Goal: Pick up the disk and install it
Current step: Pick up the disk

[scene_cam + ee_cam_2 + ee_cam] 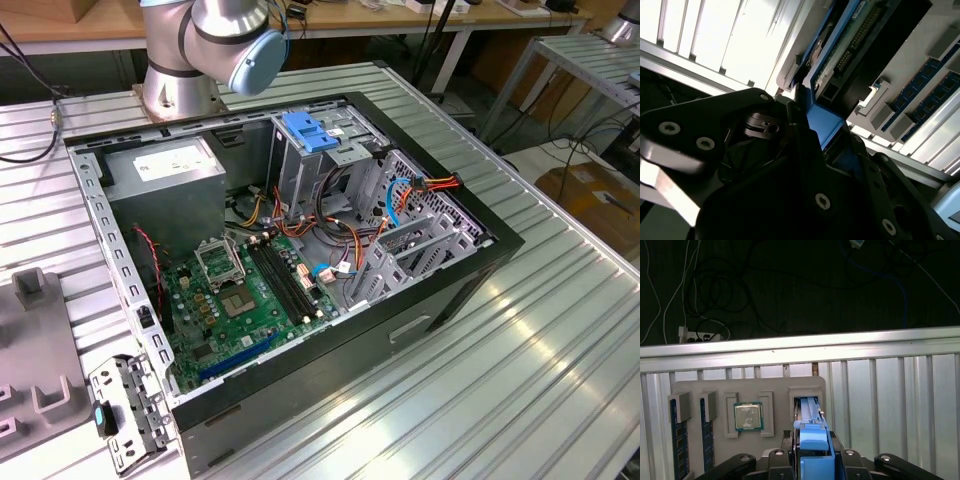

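Item: gripper [813,457] clenched on the disk [809,412], upright in a slot of the grey tray [740,387]; lift best drawn straight, untilted.

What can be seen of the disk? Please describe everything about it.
The disk stands on its edge in a slot of the grey tray, next to a processor chip. Its flat body looks dark, framed by bright blue plastic rails. The second wrist view shows a green circuit board with a row of connector pins on one face. The gripper has its jaws closed on the blue end from both sides. The disk is not yet lifted out.
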Action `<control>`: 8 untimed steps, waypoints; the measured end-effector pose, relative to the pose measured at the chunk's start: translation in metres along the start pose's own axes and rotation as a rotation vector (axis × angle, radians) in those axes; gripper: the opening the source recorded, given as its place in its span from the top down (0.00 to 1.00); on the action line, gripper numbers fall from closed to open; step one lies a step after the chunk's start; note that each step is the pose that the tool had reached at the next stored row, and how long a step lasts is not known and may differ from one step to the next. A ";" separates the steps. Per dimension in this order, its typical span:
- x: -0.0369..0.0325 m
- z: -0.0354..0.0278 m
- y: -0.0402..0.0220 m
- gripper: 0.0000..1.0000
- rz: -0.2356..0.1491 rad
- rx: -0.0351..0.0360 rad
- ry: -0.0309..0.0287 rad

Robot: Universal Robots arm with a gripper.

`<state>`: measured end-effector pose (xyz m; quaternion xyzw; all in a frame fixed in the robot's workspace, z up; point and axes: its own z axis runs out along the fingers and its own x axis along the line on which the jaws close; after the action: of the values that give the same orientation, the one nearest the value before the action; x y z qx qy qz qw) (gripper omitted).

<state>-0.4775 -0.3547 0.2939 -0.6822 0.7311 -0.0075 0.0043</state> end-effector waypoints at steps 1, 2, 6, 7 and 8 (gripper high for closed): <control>0.0000 0.0001 0.0000 0.63 0.000 -0.0001 0.0001; 0.0000 0.0006 0.0000 0.63 0.000 0.0002 -0.0001; 0.0000 0.0013 0.0000 0.63 0.000 0.0005 -0.0001; 0.0000 0.0013 0.0000 0.63 0.000 0.0005 -0.0001; 0.0000 0.0014 0.0000 0.63 -0.001 0.0006 -0.0001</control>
<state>-0.4775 -0.3547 0.2926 -0.6824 0.7309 -0.0077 0.0045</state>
